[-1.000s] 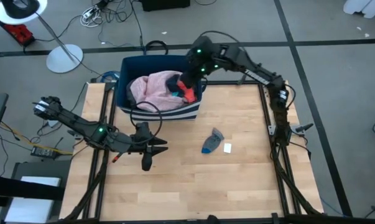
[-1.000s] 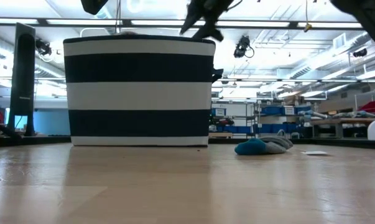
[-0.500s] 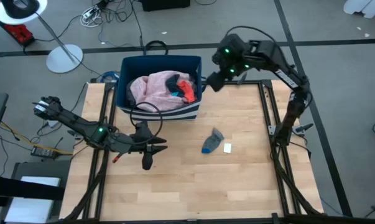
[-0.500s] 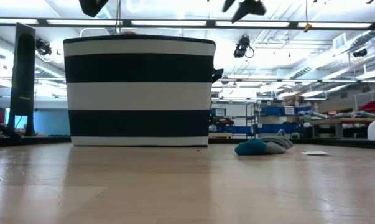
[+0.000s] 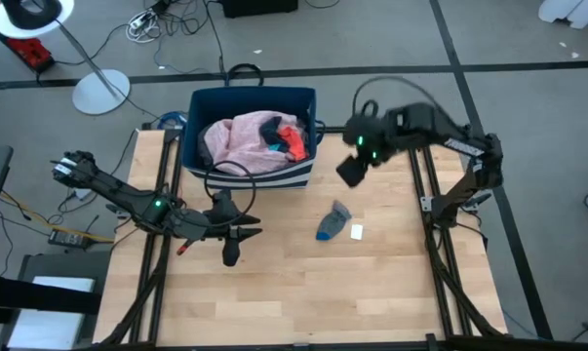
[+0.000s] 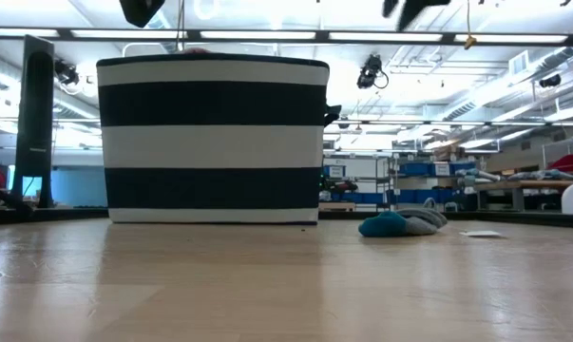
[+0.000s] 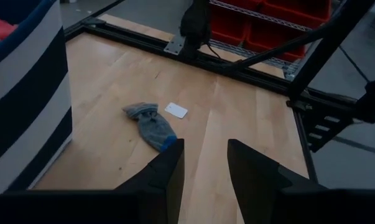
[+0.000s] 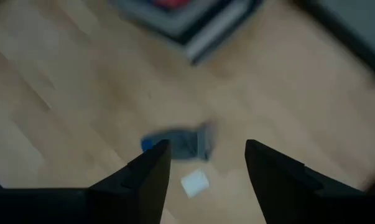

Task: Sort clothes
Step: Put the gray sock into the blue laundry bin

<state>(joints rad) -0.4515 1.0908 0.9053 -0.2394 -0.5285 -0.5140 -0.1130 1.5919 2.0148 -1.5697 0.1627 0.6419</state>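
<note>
A: While the right arm hangs over the surface (image 5: 274,292) beside the bin (image 5: 250,97), note the layout, largest first. Bin: dark blue, striped, at the far side, holding the pink garment (image 5: 237,141) with a red-orange piece (image 5: 294,142) and something dark tucked against it.

B: And outside the bin?

A: One grey-and-blue sock (image 5: 333,221) lying flat on the bare wood, a small white tag (image 5: 357,231) just beside it. Right pincer (image 8: 206,163): fingers apart, nothing between them, sock directly in its wrist view. Left pincer (image 7: 204,163): fingers apart too, empty, parked high near the near-left edge.

B: So the sock looks like the step in hand.

A: My reading, yes. To do it well: come straight down over the bunched middle of the sock, straddle it across its narrow width, keep clear of the tag, close only once the fingertips reach the wood.
</note>
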